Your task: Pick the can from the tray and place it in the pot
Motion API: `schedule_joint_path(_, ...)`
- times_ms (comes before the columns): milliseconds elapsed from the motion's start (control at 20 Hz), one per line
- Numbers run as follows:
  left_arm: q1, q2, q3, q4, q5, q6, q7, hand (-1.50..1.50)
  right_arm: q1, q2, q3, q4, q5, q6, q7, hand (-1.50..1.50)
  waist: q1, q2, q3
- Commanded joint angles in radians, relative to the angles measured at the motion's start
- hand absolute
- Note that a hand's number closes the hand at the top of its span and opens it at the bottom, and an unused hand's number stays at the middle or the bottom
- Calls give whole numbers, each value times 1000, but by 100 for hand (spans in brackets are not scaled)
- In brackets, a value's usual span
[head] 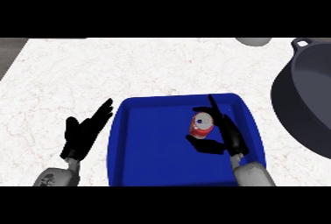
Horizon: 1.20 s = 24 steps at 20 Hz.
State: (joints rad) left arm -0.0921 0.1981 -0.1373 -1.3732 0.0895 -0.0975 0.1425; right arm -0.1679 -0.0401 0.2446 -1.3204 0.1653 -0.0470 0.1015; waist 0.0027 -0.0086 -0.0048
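the right robot hand [223,133] is spread around the small red metal can [202,125] inside the blue rectangular plastic tray [149,148], thumb and fingers either side, seemingly set to grip and lift it. the dark grey round pot [304,105] waits at right on the white marbled tabletop [97,70], its contents unseen, while the left robot hand [84,133] rests open beside the tray.

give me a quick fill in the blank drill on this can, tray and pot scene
1. The red can stands inside the ____ tray.
2. The dark pot sits at the tray's ____ side in the head view.
3. The hand nearest the can is the robot's ____ hand.
4. The left hand rests open just ____ the tray, over the marble counter.

Missing words: blue; right; right; outside
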Motion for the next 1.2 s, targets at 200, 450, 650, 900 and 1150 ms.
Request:
schedule_joint_path(200,-1,-7,21,28,-22,-15,-18,0,-44,35,-59,198,-48,28,-160,150,2,11,5)
schedule_joint_path(450,-10,-3,28,-25,-10,-6,49,0,122,-54,-101,109,-112,20,-308,150,-15,6,6)
schedule_joint_path(650,43,-4,57,-19,-8,27,3,0,284,-266,-370,55,-256,40,-372,150,-108,-3,9)
schedule_joint_path(900,73,17,75,-15,-2,16,-15,0,395,-432,-633,123,-397,120,-531,150,-107,2,11)
schedule_joint_path(1150,65,-21,15,-46,-27,14,6,0,504,-568,-827,309,-502,312,-741,150,-33,5,8)
